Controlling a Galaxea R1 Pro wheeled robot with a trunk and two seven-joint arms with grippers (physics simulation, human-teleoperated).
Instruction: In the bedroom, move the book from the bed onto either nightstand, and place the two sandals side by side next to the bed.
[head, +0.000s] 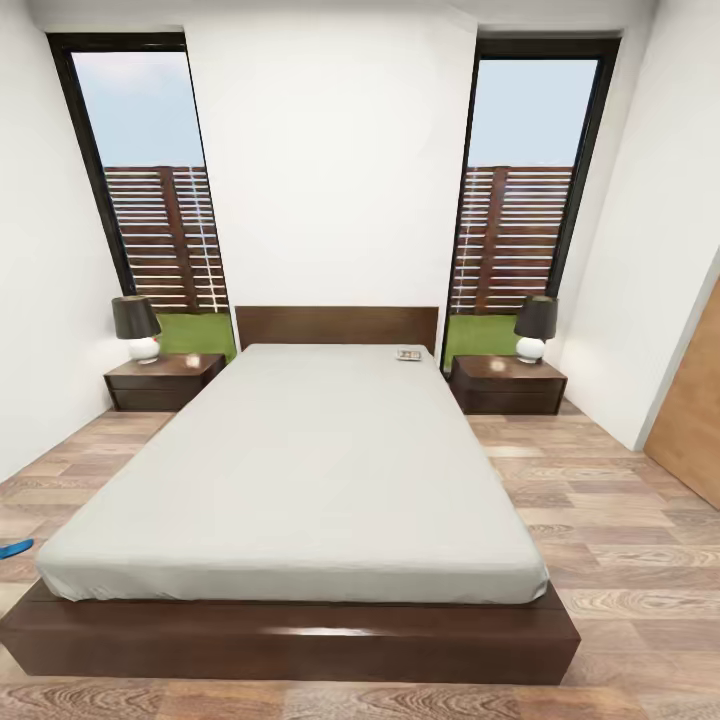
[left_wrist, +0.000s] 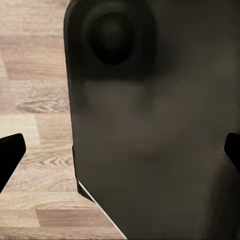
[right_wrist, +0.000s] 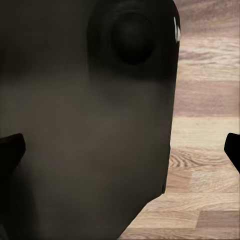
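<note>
- The book (head: 408, 354) lies flat on the bed (head: 290, 470), upper right of the mattress, near the headboard and close to the right nightstand (head: 507, 385).
- It looks thin and light (probably a bit bendy), so pinching one edge should work best.
- A blue sandal (head: 15, 548) peeks in at the far left edge, on the floor.
- Left gripper (left_wrist: 120, 150) and right gripper (right_wrist: 120, 150): fingertips wide apart, holding nothing.

One bed (head: 290, 470), two nightstands (head: 165, 382) (head: 507, 385), two lamps (head: 136, 327) (head: 535, 327), one book (head: 409, 354).

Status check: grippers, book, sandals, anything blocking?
Both grippers open, empty, over wood floor. Book on bed, far right corner by right nightstand. One blue sandal at floor, left edge. Path clear.
</note>
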